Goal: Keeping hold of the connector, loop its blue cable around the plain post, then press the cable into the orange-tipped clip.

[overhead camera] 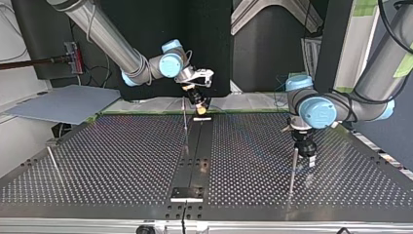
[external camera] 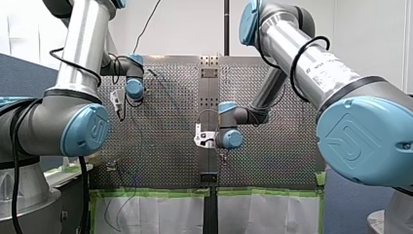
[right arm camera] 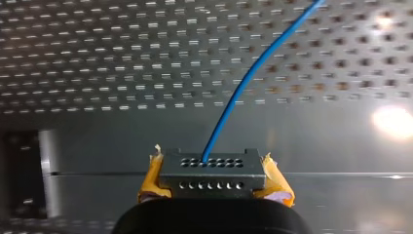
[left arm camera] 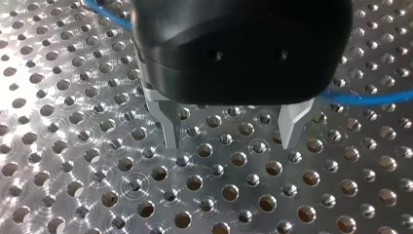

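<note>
Right claw (right arm camera: 213, 184): clamped on the connector (right arm camera: 210, 168), yellow pads (right arm camera: 148, 181) on both of its sides. The connector is a grey block with two rows of small holes facing the wrist camera. The blue cable (right arm camera: 243, 87) exits one hole in the upper row and runs up and away over the perforated surface (right arm camera: 97, 73).

Left claw (left arm camera: 231, 141): metal fingers (left arm camera: 165, 119) apart, nothing between them, tips just above the surface. The blue cable passes behind the claw body and shows on both sides of it.

Top view: right claw (overhead camera: 199, 105) sits at the far end of the black centre strip (overhead camera: 197, 146), with a thin post (overhead camera: 185, 124) just in front of it. Left claw (overhead camera: 307, 156) is at the view's right, just beside a second post (overhead camera: 292, 170). The two claws are well apart. Can't tell which post is the plain one, and I can't make out the orange-tipped clip.
</note>
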Motion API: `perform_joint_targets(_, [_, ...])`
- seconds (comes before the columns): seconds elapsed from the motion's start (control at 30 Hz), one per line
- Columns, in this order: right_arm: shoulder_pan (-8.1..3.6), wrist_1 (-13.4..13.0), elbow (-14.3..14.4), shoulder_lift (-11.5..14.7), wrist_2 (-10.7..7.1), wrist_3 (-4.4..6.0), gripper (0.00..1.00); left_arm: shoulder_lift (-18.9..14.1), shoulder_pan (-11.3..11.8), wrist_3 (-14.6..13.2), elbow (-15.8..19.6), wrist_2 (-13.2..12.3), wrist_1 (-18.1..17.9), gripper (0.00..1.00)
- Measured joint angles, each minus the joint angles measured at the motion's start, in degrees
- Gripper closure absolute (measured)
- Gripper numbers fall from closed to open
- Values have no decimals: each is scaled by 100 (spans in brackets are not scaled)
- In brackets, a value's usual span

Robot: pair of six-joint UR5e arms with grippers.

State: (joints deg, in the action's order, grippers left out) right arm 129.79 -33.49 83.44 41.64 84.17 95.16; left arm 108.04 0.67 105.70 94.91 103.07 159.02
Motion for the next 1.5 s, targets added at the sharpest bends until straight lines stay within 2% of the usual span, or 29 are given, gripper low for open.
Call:
perform_joint_targets(0.2, [45,-57,1,-360,111,-19,100,0,-13,-5,0,0,5,0])
perform_joint_targets(0.5, [51,-315,1,-915,254,5,100,0,-21,-7,-1,-7,6,0])
perform_joint_targets(0.73, [47,-504,-1,-1291,415,77,100,0,-31,-16,0,-4,7,0])
perform_joint_targets(0.87, [20,-681,0,-1552,601,137,100,0,-32,-21,0,-4,7,0])
perform_joint_targets(1.13, [-39,-899,-2,-2015,914,183,100,0,-31,-23,0,-5,7,0])
perform_joint_targets(1.37, [-86,-1143,-4,-2427,1268,336,100,0,-26,-23,-1,-10,2,0])
perform_joint_targets(1.5, [-126,-1225,-6,-2633,1344,407,100,1,-20,-23,-1,-10,2,0])
